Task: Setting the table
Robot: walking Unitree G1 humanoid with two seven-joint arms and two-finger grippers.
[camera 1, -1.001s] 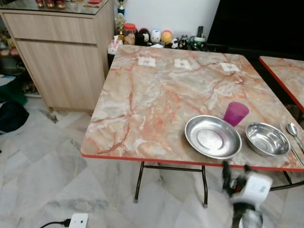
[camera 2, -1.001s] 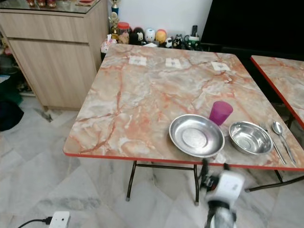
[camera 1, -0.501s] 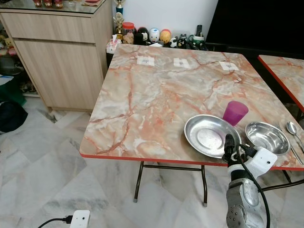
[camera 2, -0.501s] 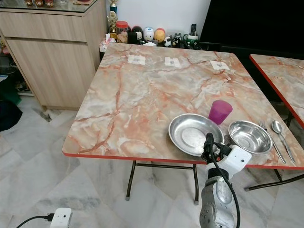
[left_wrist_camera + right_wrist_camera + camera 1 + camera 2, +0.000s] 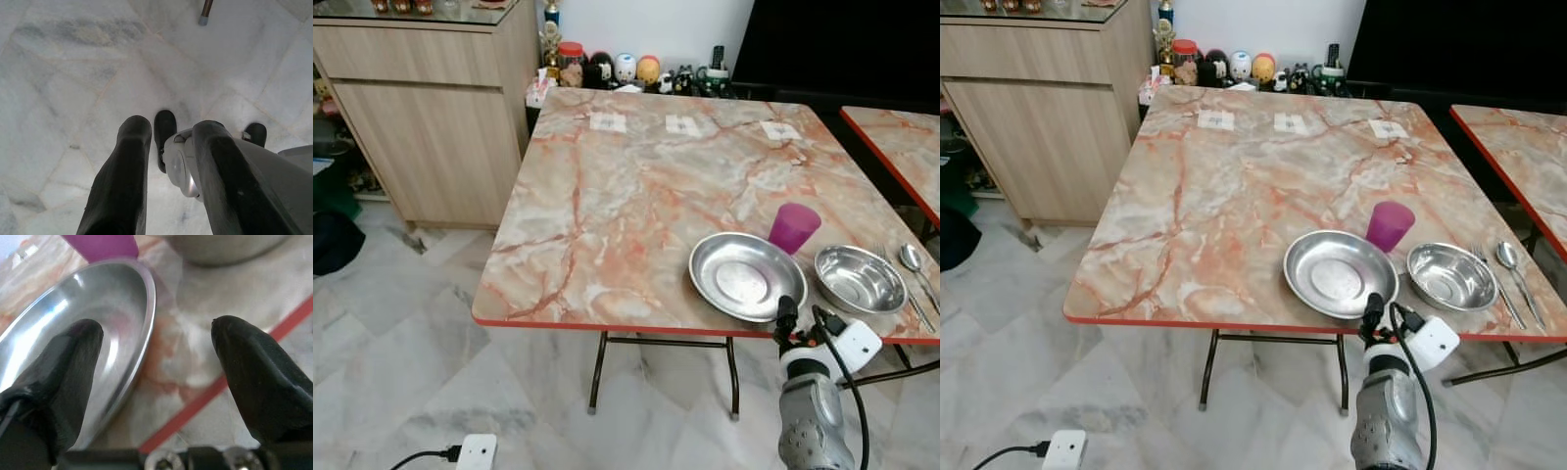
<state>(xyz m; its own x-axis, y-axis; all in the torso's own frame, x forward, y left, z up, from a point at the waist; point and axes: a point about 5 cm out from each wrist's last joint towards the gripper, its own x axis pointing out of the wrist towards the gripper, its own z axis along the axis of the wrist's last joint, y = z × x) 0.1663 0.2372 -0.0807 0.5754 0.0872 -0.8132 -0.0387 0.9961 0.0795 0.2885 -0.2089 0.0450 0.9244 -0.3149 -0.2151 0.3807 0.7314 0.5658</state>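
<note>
Round shallow stainless-steel plate (image 5: pixel 747 277), lying flat near the front edge of the square orange-veined marble-pattern table with the red rim (image 5: pixel 607 211), towards its right-hand corner. Behind the plate and just beside it, a translucent magenta plastic cup (image 5: pixel 794 227), upright. To the right of the plate, close but apart from it, a round stainless-steel bowl (image 5: pixel 860 279), also upright. Further right again, near the table's right edge, a steel fork (image 5: pixel 1498 285) and a steel spoon (image 5: pixel 913 262) laid side by side, handles pointing towards the front. Three small white paper squares (image 5: pixel 683 124) in a row along the far side of the table. Right gripper (image 5: pixel 155 333), raised at the front edge of the table just before the plate's near rim; its two black fingers (image 5: pixel 63 372) stand widely parted and hold nothing, one finger over the plate's rim and the other over bare tabletop beside the red edge. Left gripper (image 5: pixel 168 147), hanging low over the pale grey marble floor tiles (image 5: pixel 401 333), fingers slightly apart with nothing between them. Light wooden cabinet (image 5: pixel 431 117) standing to the left of the table. Assorted small figurines and jars (image 5: pixel 607 69) lined against the white wall behind the table. Second table of like pattern (image 5: pixel 896 147) at the right. White power socket block with black cable (image 5: pixel 475 452) on the floor at the front left.
</note>
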